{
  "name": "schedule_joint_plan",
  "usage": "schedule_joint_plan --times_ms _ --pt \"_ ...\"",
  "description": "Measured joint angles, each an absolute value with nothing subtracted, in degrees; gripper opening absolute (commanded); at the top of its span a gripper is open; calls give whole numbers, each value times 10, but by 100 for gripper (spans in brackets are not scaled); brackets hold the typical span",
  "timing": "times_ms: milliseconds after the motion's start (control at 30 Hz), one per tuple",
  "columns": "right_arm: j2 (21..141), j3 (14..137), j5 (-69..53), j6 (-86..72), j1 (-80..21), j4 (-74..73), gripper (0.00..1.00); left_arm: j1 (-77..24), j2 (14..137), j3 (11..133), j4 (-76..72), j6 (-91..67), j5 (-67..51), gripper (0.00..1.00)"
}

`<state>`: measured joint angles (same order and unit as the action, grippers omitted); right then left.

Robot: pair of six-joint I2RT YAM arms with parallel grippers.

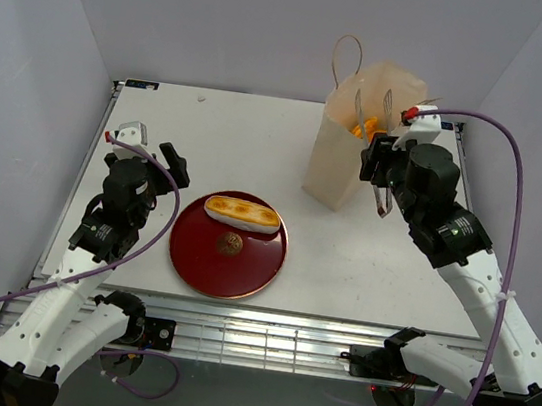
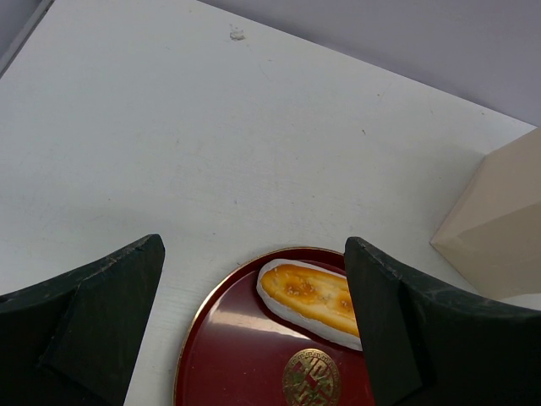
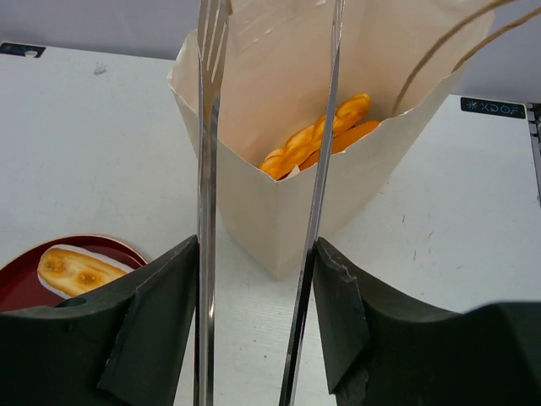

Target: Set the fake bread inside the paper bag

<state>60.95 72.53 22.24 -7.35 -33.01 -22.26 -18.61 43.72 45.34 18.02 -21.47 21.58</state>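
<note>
2 fingers (image 3: pixel 144 330) of the right gripper (image 3: pixel 258 254) pinch the metal tongs (image 3: pixel 205 127) (prongs parted over the paper bag (image 3: pixel 254 203)).

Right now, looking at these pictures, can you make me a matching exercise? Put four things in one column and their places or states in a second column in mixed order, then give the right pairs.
Things:
1. long roll
2. orange pastry
3. tongs
4. left gripper

Places or states:
A. inside the paper bag
B. held by the right gripper
C. lying on the red plate
D. open and empty

Pairs: 1-C, 2-A, 3-B, 4-D
</note>
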Motion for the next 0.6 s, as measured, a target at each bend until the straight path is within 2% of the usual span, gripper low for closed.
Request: schedule_joint_plan --times_ms 167,333,600 --pt "577 731 203 -72 -330 -220 57 -186 438 453 180 -215 215 98" --pt "542 712 128 -61 -330 -192 57 -186 439 453 180 -215 215 98" --pt "455 580 114 -58 -330 -157 55 -186 443 453 180 -215 214 98"
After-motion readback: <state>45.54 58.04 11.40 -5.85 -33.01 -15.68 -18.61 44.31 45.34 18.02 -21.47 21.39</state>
